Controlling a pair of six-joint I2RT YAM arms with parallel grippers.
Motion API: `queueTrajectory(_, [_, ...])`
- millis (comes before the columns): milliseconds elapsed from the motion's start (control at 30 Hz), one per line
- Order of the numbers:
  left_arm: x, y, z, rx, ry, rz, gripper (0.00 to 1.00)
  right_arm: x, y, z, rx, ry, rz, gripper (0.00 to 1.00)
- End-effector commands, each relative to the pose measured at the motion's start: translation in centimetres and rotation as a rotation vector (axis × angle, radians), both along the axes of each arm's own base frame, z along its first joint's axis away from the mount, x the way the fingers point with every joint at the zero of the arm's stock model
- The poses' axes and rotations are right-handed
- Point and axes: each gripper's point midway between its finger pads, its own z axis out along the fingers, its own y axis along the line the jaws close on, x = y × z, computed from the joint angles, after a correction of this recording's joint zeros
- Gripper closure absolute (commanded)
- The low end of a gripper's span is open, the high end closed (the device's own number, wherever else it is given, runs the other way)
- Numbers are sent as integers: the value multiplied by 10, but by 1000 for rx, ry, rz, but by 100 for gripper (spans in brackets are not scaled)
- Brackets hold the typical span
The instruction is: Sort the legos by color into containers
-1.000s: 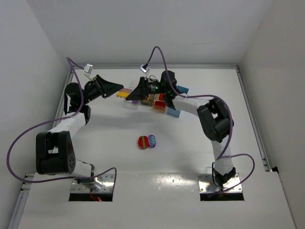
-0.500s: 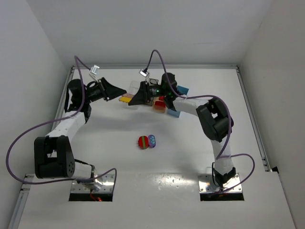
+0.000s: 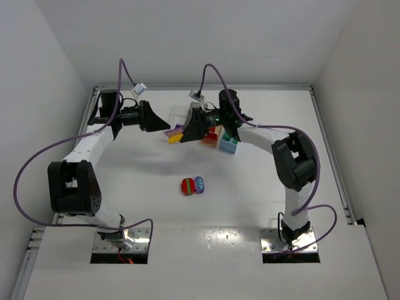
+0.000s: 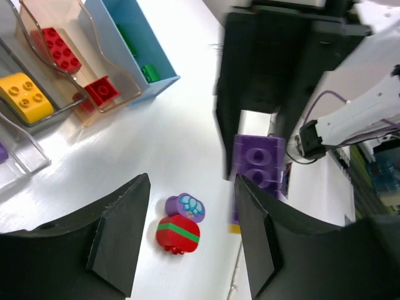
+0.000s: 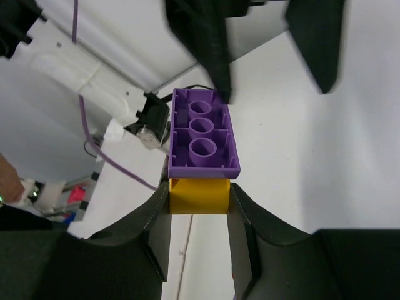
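Clamping a purple-yellow stack [image 5: 200, 140] by its yellow brick [image 5: 199, 195], right gripper [image 5: 199, 199], left gripper [image 4: 192, 181] spread wide just opposite, red cluster [image 4: 178, 230] loose on table [image 4: 94, 162].

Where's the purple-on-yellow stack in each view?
Top external: stack at centre back, at the right gripper tip.
Left wrist: centre-right, purple studs facing the camera, under that gripper's black body.
Right wrist: dead centre, yellow end between the fingers.
Shared landmark: the right gripper holding it.

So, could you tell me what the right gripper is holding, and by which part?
A purple-and-yellow lego stack, clamped across its yellow brick.
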Motion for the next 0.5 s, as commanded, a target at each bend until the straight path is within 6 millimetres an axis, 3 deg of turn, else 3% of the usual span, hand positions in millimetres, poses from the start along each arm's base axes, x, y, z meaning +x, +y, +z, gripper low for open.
queueTrajectory(0, [-2,-4,-2,46,-75,-90,38,-17,-13,29,49,-190,80,100])
queueTrajectory(233, [-18,-21,1,32,-81,-204,36,-19,-14,31,42,-217,95,100])
queueTrajectory(300, [-23,-25,0,23,-83,-225,35,-21,-16,24,26,-213,100,100])
queueTrajectory(367, [-25,-26,0,14,-74,-232,27,-22,-17,20,18,-211,103,100])
queueTrajectory(467, [-27,-26,1,6,-64,-238,25,-24,-19,20,14,-221,107,100])
